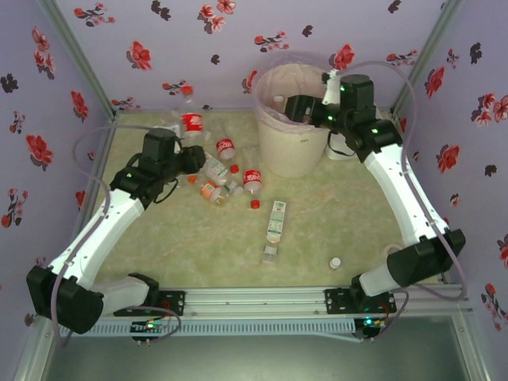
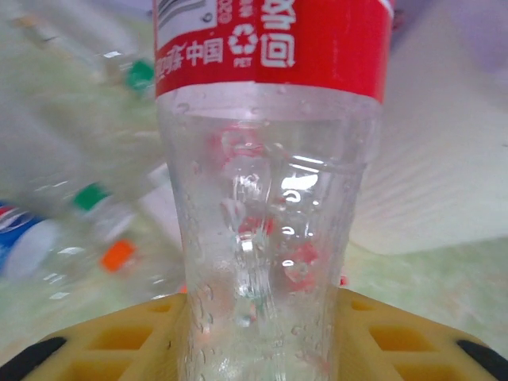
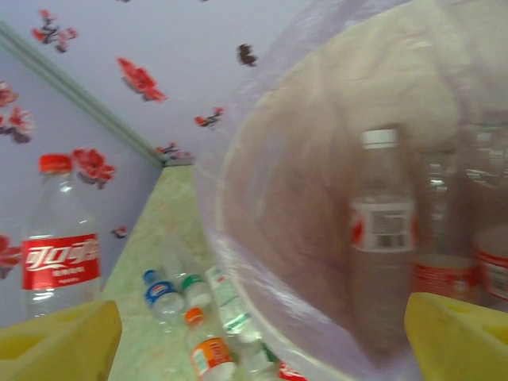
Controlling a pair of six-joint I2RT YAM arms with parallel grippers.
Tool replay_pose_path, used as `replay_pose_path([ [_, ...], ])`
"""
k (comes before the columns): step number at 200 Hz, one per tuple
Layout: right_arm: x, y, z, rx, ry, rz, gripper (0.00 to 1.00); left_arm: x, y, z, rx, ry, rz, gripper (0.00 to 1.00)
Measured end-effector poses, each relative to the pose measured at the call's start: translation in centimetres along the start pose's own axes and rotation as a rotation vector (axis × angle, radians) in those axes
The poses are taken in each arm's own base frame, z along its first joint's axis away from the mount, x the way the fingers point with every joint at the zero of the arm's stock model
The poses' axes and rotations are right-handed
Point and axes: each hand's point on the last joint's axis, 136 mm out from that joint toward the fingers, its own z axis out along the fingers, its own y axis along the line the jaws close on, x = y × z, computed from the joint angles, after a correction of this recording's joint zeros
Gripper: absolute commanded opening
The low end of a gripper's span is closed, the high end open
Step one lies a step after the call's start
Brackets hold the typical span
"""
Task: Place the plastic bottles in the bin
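bottle with a red label [image 2: 270, 198] stands between the yellow fingers [image 2: 103, 345] of the left tool [image 2: 262, 337]. this tool is narrow and seems to pinch the bottle on both sides, though the close view is blurred. loose bottles [image 1: 210, 190] lie on the table [image 1: 341, 214] beyond and left of it. right tool [image 3: 262, 341] hangs wide with nothing between its fingers, at the mouth of the bin [image 1: 290, 155]. just ahead of it, through the pinkish bag [image 3: 238, 238], bottles in the bin [image 3: 381, 230] stand upright. far to its left stands a red-capped bottle [image 3: 59, 230].
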Motion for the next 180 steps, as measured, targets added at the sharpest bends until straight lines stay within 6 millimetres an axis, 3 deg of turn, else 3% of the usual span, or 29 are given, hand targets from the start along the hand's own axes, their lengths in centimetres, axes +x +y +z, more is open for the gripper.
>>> replay_pose_path([
  [34,-0.2,4.8,3.9,-0.209,0.038,0.041,0.85,0.9,-6.1,0.6,0.209,0.019,0.102,0.03],
  [63,0.3,5.6,6.4,-0.281,0.073,0.106,0.8,1.3,-9.9,0.9,0.355,0.014,0.161,0.03],
  [103,-0.2,6.4,7.1,-0.325,0.089,0.133,0.71,2.5,-12.7,1.2,0.438,0.042,0.263,0.03],
  [144,-1.4,7.5,6.6,-0.363,0.073,0.133,0.4,2.2,-13.8,1.1,0.461,0.038,0.297,0.04],
  [161,-1.5,7.3,6.6,-0.357,0.07,0.128,0.28,2.2,-13.8,1.1,0.459,0.038,0.296,0.17],
  [180,-1.4,7.2,6.6,-0.348,0.069,0.118,0.2,2.2,-13.7,1.2,0.456,0.038,0.295,0.51],
])
